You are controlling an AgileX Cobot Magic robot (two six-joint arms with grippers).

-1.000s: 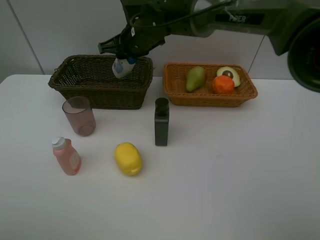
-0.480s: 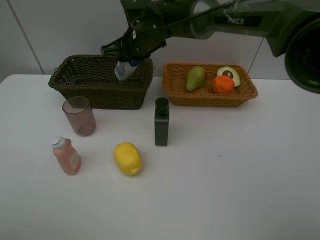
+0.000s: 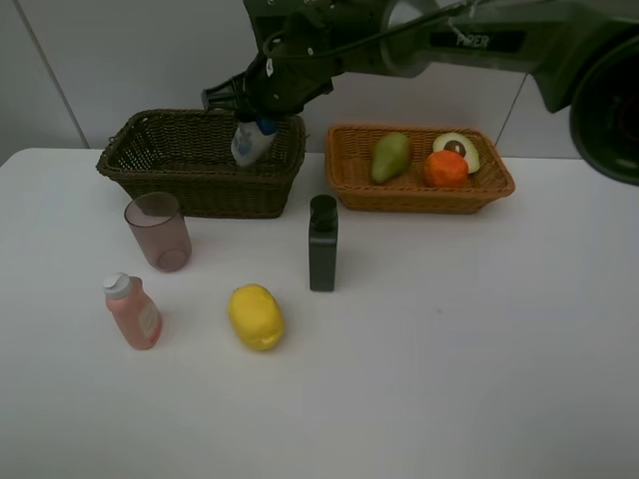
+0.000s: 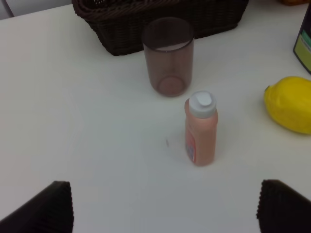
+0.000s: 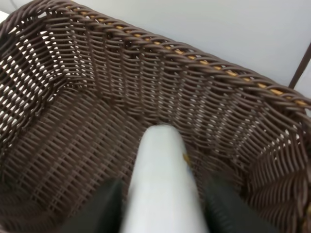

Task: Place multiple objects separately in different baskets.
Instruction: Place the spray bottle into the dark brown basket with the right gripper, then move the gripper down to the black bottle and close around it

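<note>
My right gripper hovers over the dark basket, jaws parted. The white cup with a blue inside hangs just under it, mouth up, blurred between the fingers with a slight gap on each side. Pear, avocado half and orange lie in the light orange basket. On the table stand the pink cup, pink bottle and dark green bottle, with the lemon lying nearby. My left gripper is wide open and empty, short of the pink bottle.
Both baskets sit side by side at the table's far edge against a pale wall. The right arm reaches in from the upper right, across the light basket. White tabletop stretches to the right and front.
The right gripper's jaws have parted and the white cup has dropped lower toward the dark basket's floor, turning more upright. The left gripper has stayed still.
</note>
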